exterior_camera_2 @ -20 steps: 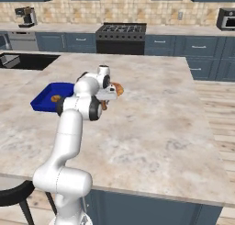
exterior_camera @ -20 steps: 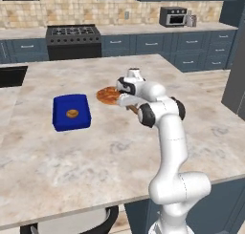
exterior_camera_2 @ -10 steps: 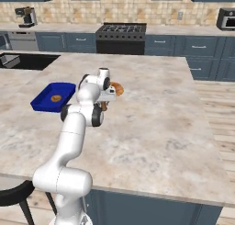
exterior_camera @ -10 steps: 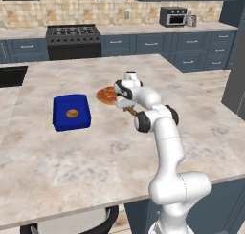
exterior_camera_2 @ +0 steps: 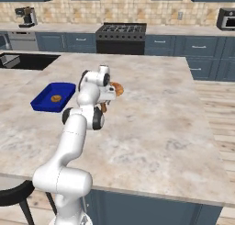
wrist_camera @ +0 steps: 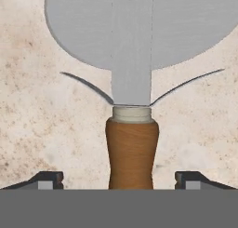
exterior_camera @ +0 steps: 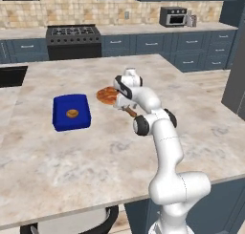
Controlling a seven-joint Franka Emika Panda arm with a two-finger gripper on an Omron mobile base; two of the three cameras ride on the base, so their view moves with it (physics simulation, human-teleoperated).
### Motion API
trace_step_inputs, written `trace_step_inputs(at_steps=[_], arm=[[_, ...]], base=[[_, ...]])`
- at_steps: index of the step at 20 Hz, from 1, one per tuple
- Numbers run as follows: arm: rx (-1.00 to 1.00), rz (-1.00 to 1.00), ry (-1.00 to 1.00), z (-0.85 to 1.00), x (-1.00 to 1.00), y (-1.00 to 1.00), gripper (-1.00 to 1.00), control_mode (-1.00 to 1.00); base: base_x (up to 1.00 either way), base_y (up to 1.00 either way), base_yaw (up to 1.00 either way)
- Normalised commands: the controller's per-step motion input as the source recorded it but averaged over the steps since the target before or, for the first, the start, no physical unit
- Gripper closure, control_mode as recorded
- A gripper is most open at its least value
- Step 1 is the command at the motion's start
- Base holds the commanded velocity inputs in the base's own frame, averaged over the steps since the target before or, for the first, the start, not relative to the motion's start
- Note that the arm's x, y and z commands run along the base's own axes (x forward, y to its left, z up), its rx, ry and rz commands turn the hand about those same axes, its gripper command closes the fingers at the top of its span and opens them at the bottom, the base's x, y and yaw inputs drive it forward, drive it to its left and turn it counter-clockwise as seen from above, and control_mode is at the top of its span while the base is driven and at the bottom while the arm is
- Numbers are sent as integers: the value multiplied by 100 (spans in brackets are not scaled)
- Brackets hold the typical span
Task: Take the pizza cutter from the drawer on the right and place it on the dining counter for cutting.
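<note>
We saw the gripper [wrist_camera: 119, 179] low over the tabletop [exterior_camera: 110, 156], near the middle of the wide beige stone surface. In the hand view the pizza cutter [wrist_camera: 132, 90] lay straight in front of the camera: its brown handle ran up between the two fingertips [wrist_camera: 49, 179], and its round grey blade was at the top. The jaws stood wide open, with clear space between each tip and the handle, so they had hold of nothing. Under the cutter we saw only the marbled stone, and we could not tell for sure if the handle rested fully on it.

In the left base view the brown handle of the cutter [exterior_camera: 130, 112] showed just below the hand, beside the pizza [exterior_camera: 108, 95], which lay on the tabletop next to the gripper [exterior_camera: 125, 104]. In the right base view the pizza [exterior_camera_2: 116, 88] was partly hidden behind the hand. A blue tray [exterior_camera: 71, 112] with a small brown item inside stood well apart, to the left of the arm.
</note>
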Motion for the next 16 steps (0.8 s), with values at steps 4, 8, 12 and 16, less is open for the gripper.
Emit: trace_step_inputs(at_steps=[4,8,12,16], arm=[[0,0,0,0,-100,0,-100,-100],[0,0,-1,0,-100,0,-100,-100],[0,0,-8,-21,-100,0,-100,-100],[0,0,-26,-2,-100,-1,-100,-100]], base=[[0,0,0],[0,0,0],[0,0,0],[0,0,0]])
